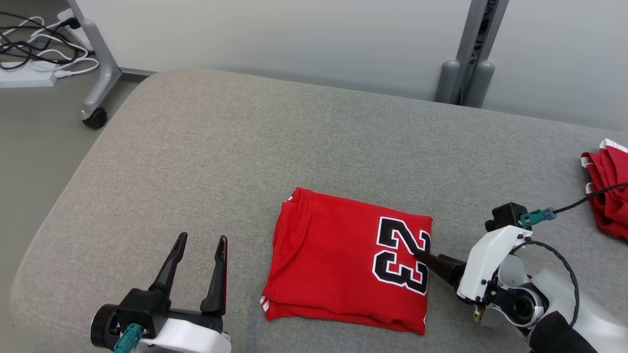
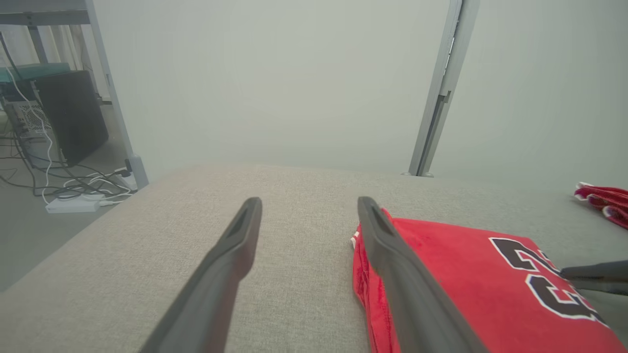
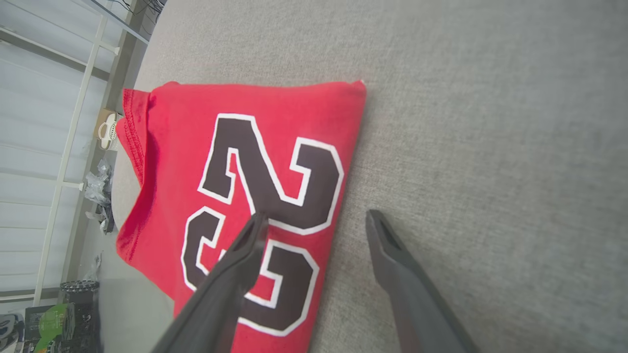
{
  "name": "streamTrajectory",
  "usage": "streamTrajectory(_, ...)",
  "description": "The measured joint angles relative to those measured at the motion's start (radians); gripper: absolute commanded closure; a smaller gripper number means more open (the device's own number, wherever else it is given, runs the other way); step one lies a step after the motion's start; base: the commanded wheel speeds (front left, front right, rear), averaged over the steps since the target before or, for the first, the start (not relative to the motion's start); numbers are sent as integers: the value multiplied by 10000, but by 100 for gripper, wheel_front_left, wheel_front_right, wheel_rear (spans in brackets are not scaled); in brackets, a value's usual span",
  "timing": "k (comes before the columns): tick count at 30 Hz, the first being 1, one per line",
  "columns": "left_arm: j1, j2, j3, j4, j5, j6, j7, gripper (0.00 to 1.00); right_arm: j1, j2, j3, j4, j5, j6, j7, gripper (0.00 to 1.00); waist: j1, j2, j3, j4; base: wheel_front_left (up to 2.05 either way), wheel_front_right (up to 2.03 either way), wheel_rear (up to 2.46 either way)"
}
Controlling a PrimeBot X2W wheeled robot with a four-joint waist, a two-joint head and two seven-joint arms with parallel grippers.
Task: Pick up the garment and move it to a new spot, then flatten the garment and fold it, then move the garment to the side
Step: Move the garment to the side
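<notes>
The garment [image 1: 338, 260] is a red jersey with a black "23", lying folded into a neat rectangle on the grey cushioned surface [image 1: 196, 147]. My left gripper [image 1: 202, 239] stands open just left of it, nothing between its fingers; in the left wrist view the garment [image 2: 466, 274] lies beside the right finger of the left gripper [image 2: 309, 201]. My right gripper [image 1: 421, 256] reaches in from the right, open, at the garment's edge by the number. In the right wrist view, my right gripper [image 3: 318, 215] straddles that edge, one finger over the garment [image 3: 235, 162], the other over bare cushion.
A second bunched red cloth [image 1: 608, 186] lies at the surface's far right edge. Beyond the rounded left edge are the floor, cables and a power strip [image 1: 29, 54], and a wheeled stand leg [image 1: 95, 117]. A grey post [image 1: 466, 73] rises behind.
</notes>
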Motion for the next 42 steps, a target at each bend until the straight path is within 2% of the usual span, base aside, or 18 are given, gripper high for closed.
streamTrajectory(10, -51, -2, -134, 23, -56, 40, 0, 0, -308, 130, 393, 514, 525, 2, 593, 0, 0, 0, 128, 385, 0, 0, 0)
streamTrajectory(11, -52, -2, -146, 25, -65, 40, 0, 0, -335, 150, 426, 548, 573, 2, 596, 11, 0, 0, 125, 408, 0, 0, 0)
streamTrajectory(12, -52, -4, -157, 25, -65, 42, 0, 0, -360, 171, 481, 564, 581, 2, 600, 57, 0, 0, 121, 428, 0, 0, 0)
streamTrajectory(13, -52, -4, -163, 27, -65, 42, 0, 0, -373, 176, 556, 529, 579, 2, 600, 57, 0, 0, 113, 444, 0, 0, 0)
streamTrajectory(14, -51, -4, -169, 29, -65, 42, 0, 0, -378, 182, 587, 485, 591, 2, 594, 98, 0, 0, 105, 455, 0, 0, 0)
streamTrajectory(30, -46, -2, -111, 29, -81, 82, 0, 0, -731, -495, 1097, -192, 817, 0, -138, 100, 0, 0, 67, 84, 0, 0, 0)
streamTrajectory(42, -161, -6, -151, -35, -54, 42, 0, 0, -2726, -1921, 1087, 460, 424, 0, -397, 100, 0, 0, 380, -374, 0, 0, 0)
